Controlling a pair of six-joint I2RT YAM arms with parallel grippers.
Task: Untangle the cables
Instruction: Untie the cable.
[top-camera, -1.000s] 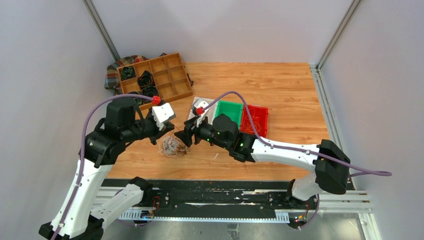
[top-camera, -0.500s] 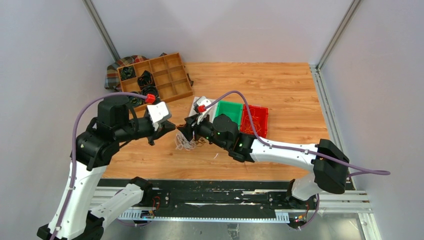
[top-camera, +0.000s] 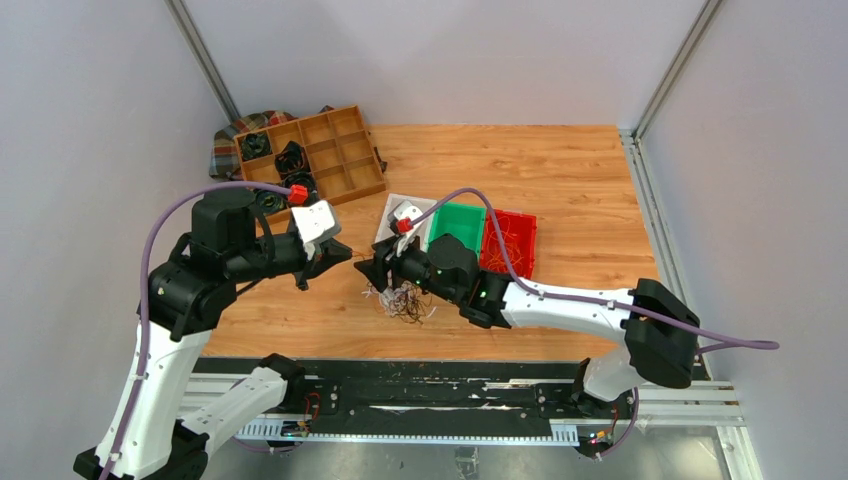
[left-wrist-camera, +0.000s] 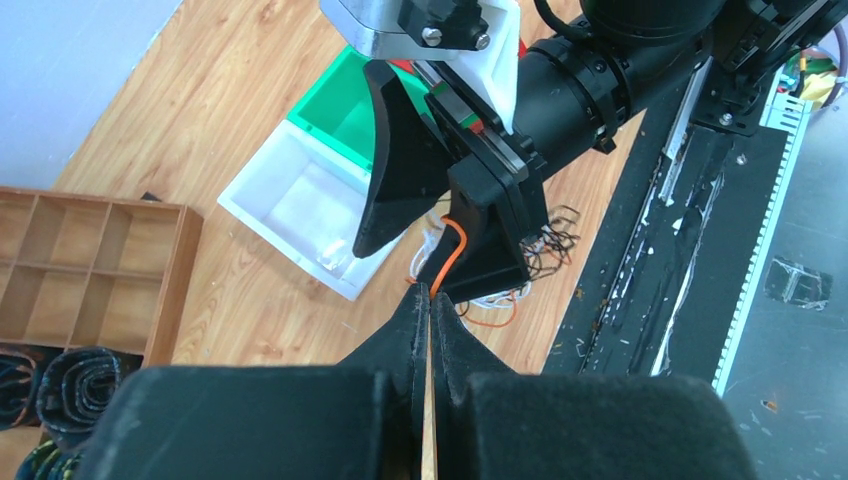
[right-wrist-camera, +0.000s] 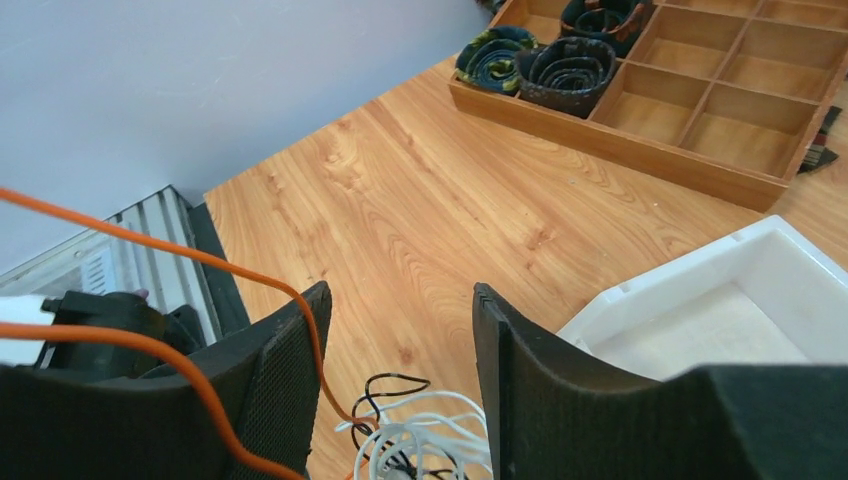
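The cables (top-camera: 405, 300) hang as a tangle of orange, white and black strands above the wooden table, just under my right gripper (top-camera: 372, 272). My left gripper (left-wrist-camera: 428, 292) is shut on one orange cable (left-wrist-camera: 455, 245), which runs tight from its tips towards the right gripper's black fingers (left-wrist-camera: 400, 180). In the right wrist view my right gripper (right-wrist-camera: 400, 295) stands open. White loops (right-wrist-camera: 430, 440) and a black strand sit low between its fingers, and the orange cable (right-wrist-camera: 200, 260) crosses the left finger. My left gripper (top-camera: 340, 256) is a short way left of the right one.
A wooden compartment tray (top-camera: 335, 150) holding black coiled rolls stands at the back left, on a plaid cloth (top-camera: 222, 150). A white bin (right-wrist-camera: 720, 310), a green bin (top-camera: 458, 225) and a red bin (top-camera: 512, 238) stand behind the right arm. The table's front edge meets a black rail (top-camera: 420, 385).
The tangle has shifted right and down, from under the left gripper to under the right one. The left gripper has barely moved, still pinching the orange strand.
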